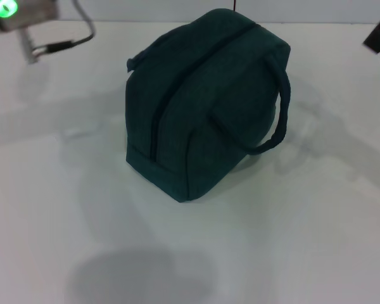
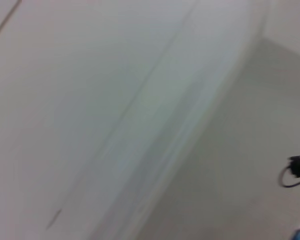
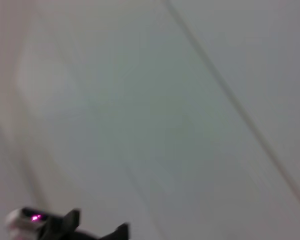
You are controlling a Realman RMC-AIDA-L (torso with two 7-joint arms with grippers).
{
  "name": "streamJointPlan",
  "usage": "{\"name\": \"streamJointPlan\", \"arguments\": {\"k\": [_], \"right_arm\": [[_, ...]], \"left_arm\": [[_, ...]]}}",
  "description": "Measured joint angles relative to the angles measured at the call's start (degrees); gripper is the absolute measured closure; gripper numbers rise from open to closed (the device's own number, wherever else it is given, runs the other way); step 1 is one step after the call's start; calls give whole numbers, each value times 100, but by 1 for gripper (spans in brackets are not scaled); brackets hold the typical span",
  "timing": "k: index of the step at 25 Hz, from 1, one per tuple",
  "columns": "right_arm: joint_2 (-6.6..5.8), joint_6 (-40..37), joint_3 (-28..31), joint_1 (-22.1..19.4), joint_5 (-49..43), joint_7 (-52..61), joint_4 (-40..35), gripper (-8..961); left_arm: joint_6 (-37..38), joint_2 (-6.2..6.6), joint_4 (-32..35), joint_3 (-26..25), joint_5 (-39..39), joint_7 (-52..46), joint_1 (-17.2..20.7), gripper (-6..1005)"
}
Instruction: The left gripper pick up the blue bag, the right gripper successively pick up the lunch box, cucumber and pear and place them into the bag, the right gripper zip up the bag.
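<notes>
White surface [image 1: 291,240] bore the zipped blue bag [image 1: 202,107] — both end effectors sat cropped at far corners, their grip state impossible to tell.

No text, label or number can be read anywhere.

Blue bag [image 1: 202,107] mid-table [image 1: 82,209] (left tool [image 1: 25,19] far back-left)

Blue bag [image 1: 202,107] upright on white table [image 1: 304,240], zipper closed, one loop handle [image 1: 272,123] hanging off its right side — left arm wrist with green lamp [image 1: 5,9] far top left corner.
</notes>
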Motion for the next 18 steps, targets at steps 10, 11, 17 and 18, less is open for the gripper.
{"name": "streamJointPlan", "arguments": {"k": [10, 11, 17, 18], "right_arm": [[121, -1098, 3, 31, -1313, -1394, -394, 145], [155, -1163, 3, 28, -1452, -1594, -395, 145], [398, -1050, -8, 36, -2319, -2305, -369, 145], [426, -975, -51, 38, -2410, -2399, -349, 145]], "left_arm": [[1656, 86, 12, -448, -5, 2104, 1304, 155], [1741, 68, 10, -439, 65, 2401, 1446, 154], [1914, -201, -324, -476, 595, 4047, 2149, 155], [1869, -222, -451, -488, 662, 4226, 2180, 155]]}}
